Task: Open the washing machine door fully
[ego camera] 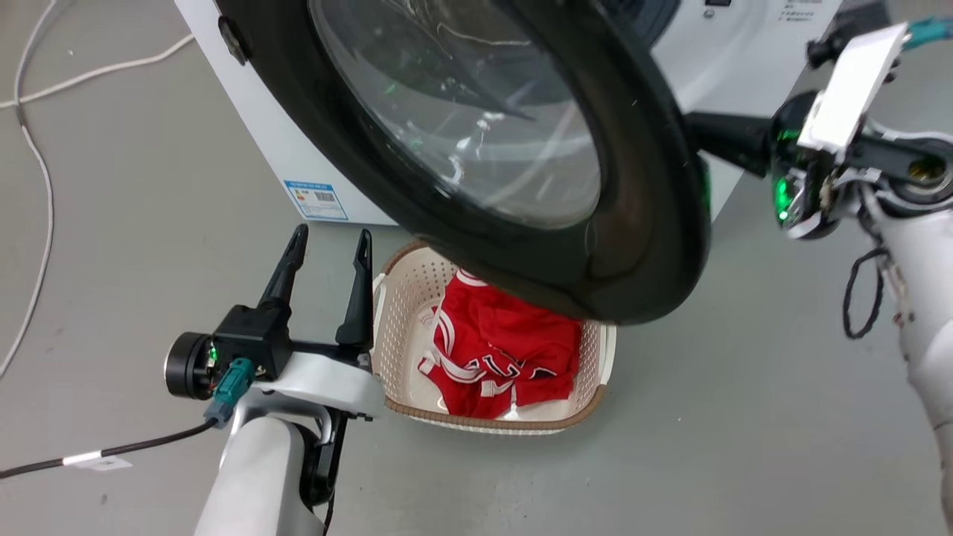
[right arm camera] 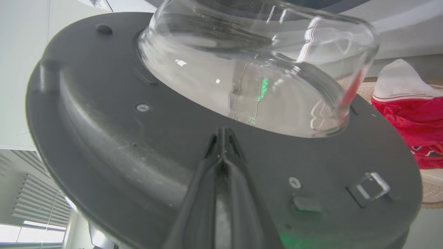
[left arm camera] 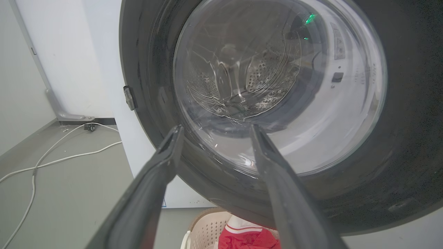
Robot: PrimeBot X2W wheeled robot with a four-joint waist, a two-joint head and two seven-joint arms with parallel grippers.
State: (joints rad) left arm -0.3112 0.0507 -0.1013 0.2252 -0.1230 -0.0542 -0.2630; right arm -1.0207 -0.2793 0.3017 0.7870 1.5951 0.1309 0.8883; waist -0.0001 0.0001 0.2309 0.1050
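Observation:
The washing machine door (ego camera: 640,223), a glossy black disc with a clear glass bowl, stands swung out from the white washing machine (ego camera: 287,149) and hangs over a basket. My left gripper (ego camera: 327,249) is open at the lower left, apart from the door. In the left wrist view it (left arm camera: 216,128) points at the door's outer face (left arm camera: 408,138). My right gripper (ego camera: 718,136) reaches in from the right behind the door's edge. In the right wrist view it (right arm camera: 223,133) is shut, its tips against the door's grey inner face (right arm camera: 121,145) just below the glass bowl.
A cream laundry basket (ego camera: 402,313) holding a red and white garment (ego camera: 506,342) sits on the grey floor under the door, right beside my left gripper. White cables (ego camera: 37,186) trail across the floor at the left. A black cable runs from my left wrist.

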